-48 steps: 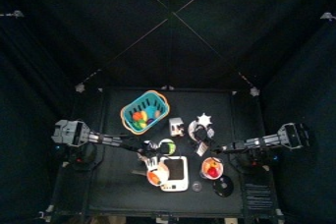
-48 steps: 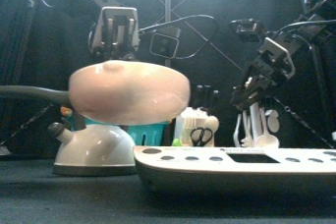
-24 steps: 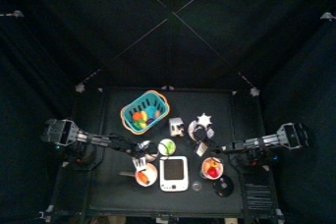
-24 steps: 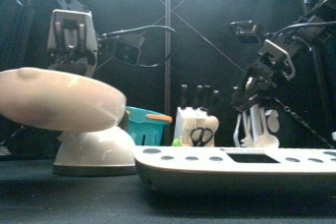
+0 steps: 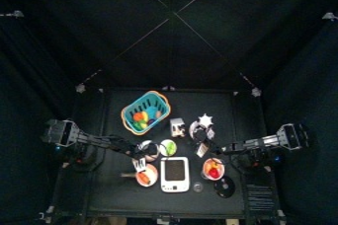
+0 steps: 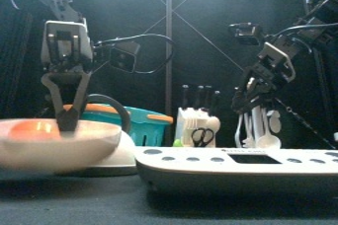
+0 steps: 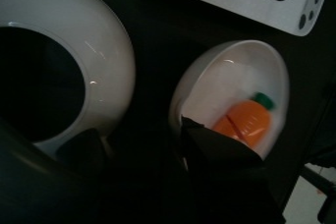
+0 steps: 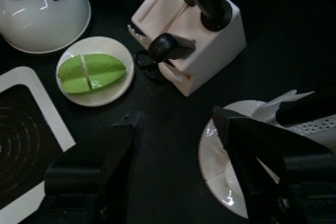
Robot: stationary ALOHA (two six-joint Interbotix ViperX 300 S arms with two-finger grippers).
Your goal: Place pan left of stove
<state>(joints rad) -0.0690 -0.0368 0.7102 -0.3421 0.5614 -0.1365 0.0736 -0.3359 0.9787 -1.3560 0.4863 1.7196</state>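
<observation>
Count on or just above the bench (image 6: 79,204): 1 pan (image 6: 53,142), 1 stove (image 6: 244,165), 1 white kettle (image 7: 79,61), 1 teal basket (image 5: 148,109), 1 knife block (image 8: 191,31), 1 small plate (image 8: 92,43) carrying 1 green sliced piece (image 8: 94,76), 1 white-rimmed bowl holding red and orange pieces, and 1 white star-shaped item (image 5: 204,122).

The pan is just above the bench, just left of the stove, at the front, with the kettle right behind it. There is 1 orange toy with a green tip (image 7: 241,122) inside the pan, lying against the pale inner wall.

The left end effector (image 6: 63,111) hangs directly over the pan. Its jaws are spread wide and point down into it, and they hold nothing.

The right end effector (image 8: 174,130) hovers on the stove's right side, near the knife block and the plate. Its jaws are apart and hold nothing.

The basket stands at the back, behind the kettle. The knife block is between the basket and the star-shaped item. The white-rimmed bowl is just right of the stove.
</observation>
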